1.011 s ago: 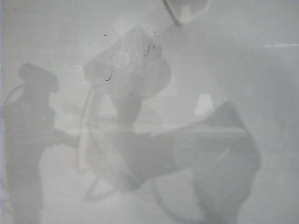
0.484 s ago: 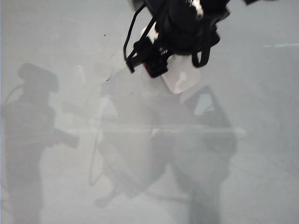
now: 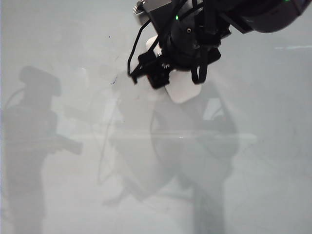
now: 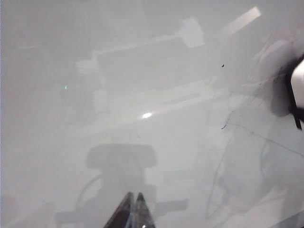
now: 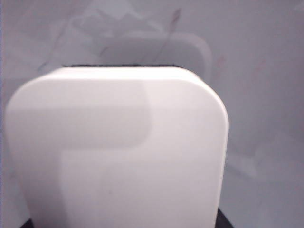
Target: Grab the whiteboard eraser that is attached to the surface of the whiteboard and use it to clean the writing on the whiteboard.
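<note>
We see the whiteboard eraser (image 3: 183,87) held in the right gripper (image 3: 178,80) near the top middle of the whiteboard (image 3: 273,146), its dark underside facing the board. A small ink mark (image 3: 113,81) lies just beside it. The left gripper (image 4: 131,211) has its 2 fingers closed together, empty, well apart

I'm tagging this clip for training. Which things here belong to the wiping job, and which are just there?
Job: whiteboard eraser, shut in the right gripper; whiteboard; faint pen marks.
Just there: left gripper, shut, idle over the board.
</note>
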`<action>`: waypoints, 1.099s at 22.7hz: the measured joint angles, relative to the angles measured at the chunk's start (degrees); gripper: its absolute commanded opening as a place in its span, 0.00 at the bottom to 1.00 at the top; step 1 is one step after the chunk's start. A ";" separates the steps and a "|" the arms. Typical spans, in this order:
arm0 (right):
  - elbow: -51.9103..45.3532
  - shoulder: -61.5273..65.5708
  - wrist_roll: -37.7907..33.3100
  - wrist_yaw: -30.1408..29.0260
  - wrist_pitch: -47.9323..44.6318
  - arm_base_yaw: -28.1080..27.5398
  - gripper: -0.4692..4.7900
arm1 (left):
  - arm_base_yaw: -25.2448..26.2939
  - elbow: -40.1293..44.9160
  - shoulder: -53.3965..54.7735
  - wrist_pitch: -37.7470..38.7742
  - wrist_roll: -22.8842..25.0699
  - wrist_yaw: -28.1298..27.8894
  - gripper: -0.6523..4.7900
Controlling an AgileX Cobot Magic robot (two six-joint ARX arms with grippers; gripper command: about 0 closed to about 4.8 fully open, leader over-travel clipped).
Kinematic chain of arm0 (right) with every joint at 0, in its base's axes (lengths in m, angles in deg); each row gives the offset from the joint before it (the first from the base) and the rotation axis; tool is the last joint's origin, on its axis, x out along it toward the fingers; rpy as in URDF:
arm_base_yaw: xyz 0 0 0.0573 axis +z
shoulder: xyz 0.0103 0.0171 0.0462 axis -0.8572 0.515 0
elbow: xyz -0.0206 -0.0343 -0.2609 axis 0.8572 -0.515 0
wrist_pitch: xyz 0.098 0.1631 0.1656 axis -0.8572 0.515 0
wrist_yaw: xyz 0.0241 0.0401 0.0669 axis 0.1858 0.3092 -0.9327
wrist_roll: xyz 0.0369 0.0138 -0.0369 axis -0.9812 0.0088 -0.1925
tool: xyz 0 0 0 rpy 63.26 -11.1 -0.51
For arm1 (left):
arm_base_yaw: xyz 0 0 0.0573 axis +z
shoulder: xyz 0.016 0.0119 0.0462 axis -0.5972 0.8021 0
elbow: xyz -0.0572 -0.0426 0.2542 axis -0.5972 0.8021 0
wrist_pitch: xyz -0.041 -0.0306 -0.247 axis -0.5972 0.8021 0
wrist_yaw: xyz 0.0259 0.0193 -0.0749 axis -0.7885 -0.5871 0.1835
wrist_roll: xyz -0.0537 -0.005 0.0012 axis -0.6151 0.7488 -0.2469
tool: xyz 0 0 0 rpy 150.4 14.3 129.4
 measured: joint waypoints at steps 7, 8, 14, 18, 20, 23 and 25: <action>5.77 5.35 -0.04 -5.99 0.85 0.44 0.36 | 0.00 0.00 0.00 0.42 0.00 0.07 0.11; 6.08 6.29 -0.04 -6.67 1.31 0.68 0.36 | 0.00 0.00 0.00 0.46 0.00 0.07 0.11; 8.83 10.05 -2.73 -11.28 2.91 2.19 0.36 | 0.00 0.00 0.00 0.48 0.00 0.07 0.11; 9.62 12.37 -3.02 -11.76 5.07 2.38 0.36 | 0.00 0.00 0.00 0.48 0.00 0.07 0.11; 9.92 12.09 -2.45 -8.44 5.07 2.40 0.36 | 0.00 0.00 0.00 0.48 0.00 0.07 0.11; 9.92 10.75 1.66 -1.40 5.27 2.27 0.36 | 0.00 0.00 0.00 0.48 0.00 0.07 0.11; 9.88 9.64 4.26 3.52 5.53 1.97 0.36 | 0.00 0.00 0.00 0.48 0.00 0.07 0.11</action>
